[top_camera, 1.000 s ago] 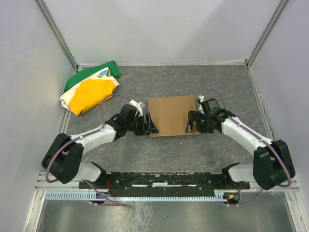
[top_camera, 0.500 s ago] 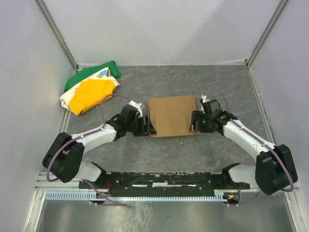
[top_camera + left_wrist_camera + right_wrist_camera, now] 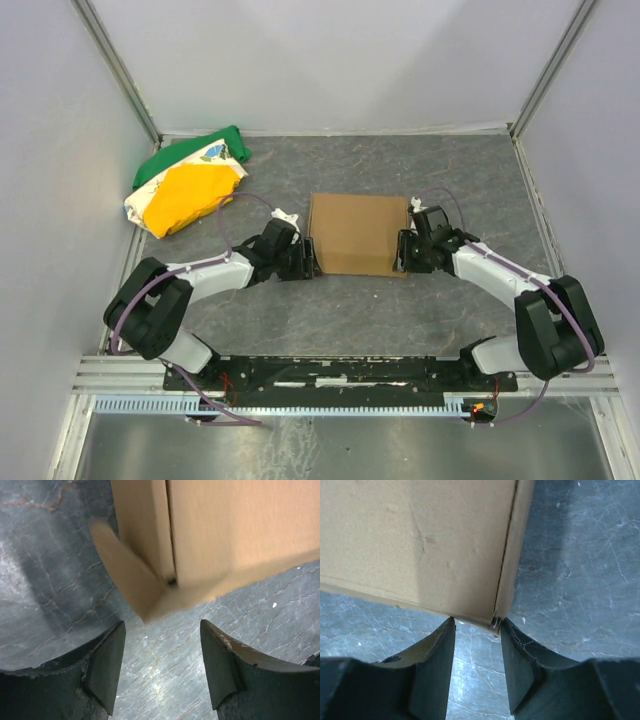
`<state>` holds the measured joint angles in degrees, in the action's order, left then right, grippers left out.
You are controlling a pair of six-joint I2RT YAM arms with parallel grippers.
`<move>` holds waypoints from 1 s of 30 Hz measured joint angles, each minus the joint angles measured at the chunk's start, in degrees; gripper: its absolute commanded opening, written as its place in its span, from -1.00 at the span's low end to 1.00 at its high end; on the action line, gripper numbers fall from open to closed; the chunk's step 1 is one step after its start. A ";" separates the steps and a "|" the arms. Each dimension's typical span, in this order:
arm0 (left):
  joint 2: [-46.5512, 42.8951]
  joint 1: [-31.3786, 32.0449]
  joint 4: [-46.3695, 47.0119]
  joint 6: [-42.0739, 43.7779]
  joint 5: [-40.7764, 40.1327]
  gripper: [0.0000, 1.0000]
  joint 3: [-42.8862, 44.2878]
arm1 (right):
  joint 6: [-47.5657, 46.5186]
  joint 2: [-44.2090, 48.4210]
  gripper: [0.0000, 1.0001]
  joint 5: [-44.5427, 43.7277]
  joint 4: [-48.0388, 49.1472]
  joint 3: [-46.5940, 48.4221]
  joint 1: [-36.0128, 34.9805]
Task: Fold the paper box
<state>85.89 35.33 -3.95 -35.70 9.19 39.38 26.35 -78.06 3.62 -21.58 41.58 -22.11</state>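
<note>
So the paper box is sitting flat between the two claws, lid side facing up. Its slightly longer axis is running claw to claw, a bit skewed to the table edge. The left claw is standing wide open with nothing in it. A loose side flap is sticking out just ahead of its fingertips, angling back toward the claw. The right claw is only partly parted, with the box's corner sitting right at its mouth, not clamped as far as I'm seeing. This is looking like the flap-tucking step. I'd be pushing that flap in along its crease with one finger while the right claw is bracing the opposite wall, so the box isn't sliding or twisting.
</note>
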 measured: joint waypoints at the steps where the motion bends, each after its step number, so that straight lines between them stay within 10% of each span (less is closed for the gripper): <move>1: 0.42 0.42 0.33 0.07 -1.01 0.34 0.35 | 0.02 -0.74 -0.05 0.24 0.76 0.00 0.00; 7: 0.17 1.22 0.96 0.26 -2.95 0.35 0.61 | 0.13 -0.26 0.13 0.87 1.51 -0.26 0.00; 16: -12.09 1.33 -1.55 0.26 -5.40 0.57 1.64 | 0.85 11.15 0.91 0.79 -4.00 0.15 -0.02; 30: 0.85 -5.35 10.54 0.72 -5.90 0.58 6.62 | 11.58 7.21 0.92 6.14 2.01 -4.59 0.85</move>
<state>86.74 29.98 6.59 -34.98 3.29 46.00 37.93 -70.85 9.76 -19.57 36.99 -21.26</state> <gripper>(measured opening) 0.795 0.961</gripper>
